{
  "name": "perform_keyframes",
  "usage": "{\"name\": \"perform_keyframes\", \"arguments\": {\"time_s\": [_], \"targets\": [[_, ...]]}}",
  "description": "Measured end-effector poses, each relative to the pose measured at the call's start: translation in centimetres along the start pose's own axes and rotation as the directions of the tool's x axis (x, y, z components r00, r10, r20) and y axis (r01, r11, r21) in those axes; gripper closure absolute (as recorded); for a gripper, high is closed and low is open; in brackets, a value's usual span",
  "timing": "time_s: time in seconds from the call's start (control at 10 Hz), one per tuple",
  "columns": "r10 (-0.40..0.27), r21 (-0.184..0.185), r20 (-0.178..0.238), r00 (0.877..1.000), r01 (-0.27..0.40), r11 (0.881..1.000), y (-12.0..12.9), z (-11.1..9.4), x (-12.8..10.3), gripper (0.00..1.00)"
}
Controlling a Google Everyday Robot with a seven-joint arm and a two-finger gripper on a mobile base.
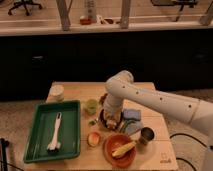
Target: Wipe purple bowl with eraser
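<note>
The purple bowl (104,120) sits on the wooden table, just left of the grey-blue cloth. Only its dark rim shows around the wrist. My gripper (112,118) hangs from the white arm and reaches down over the bowl. The eraser is hidden at the gripper's tip, so I cannot make it out as a separate thing.
An orange dish (111,152) with corn lies in front of the bowl. A metal cup (146,134) stands to its right. A folded cloth (133,120), a green cup (91,105), a peach-coloured fruit (93,139) and a white jar (58,92) stand nearby. A green tray (70,142) holds a white brush (55,131) at the left.
</note>
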Motion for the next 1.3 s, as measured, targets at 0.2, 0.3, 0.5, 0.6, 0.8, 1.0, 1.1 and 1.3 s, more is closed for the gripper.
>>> {"name": "perform_keyframes", "arguments": {"time_s": [0.2, 0.3, 0.5, 0.6, 0.8, 1.0, 1.1, 1.3], "targets": [[0.033, -0.002, -0.017, 0.999, -0.033, 0.999, 1.9, -0.6, 0.2, 1.00], [0.040, -0.003, -0.024, 0.999, -0.040, 0.999, 2.0, -0.8, 0.5, 1.00], [0.038, -0.005, -0.041, 0.998, -0.038, 0.999, 1.2, -0.8, 1.8, 1.00], [0.032, -0.010, -0.042, 0.999, -0.033, 0.999, 0.8, -0.7, 2.3, 1.00], [0.008, -0.021, -0.041, 0.999, -0.009, 1.000, -0.3, -0.2, 3.1, 1.00], [-0.042, -0.027, -0.028, 0.999, 0.041, 0.999, -2.4, 0.5, 2.9, 1.00], [-0.090, -0.022, -0.018, 0.996, 0.089, 0.996, -3.9, 0.8, 2.3, 1.00], [-0.157, -0.019, -0.001, 0.988, 0.157, 0.987, -5.3, 1.2, 0.9, 1.00]]}}
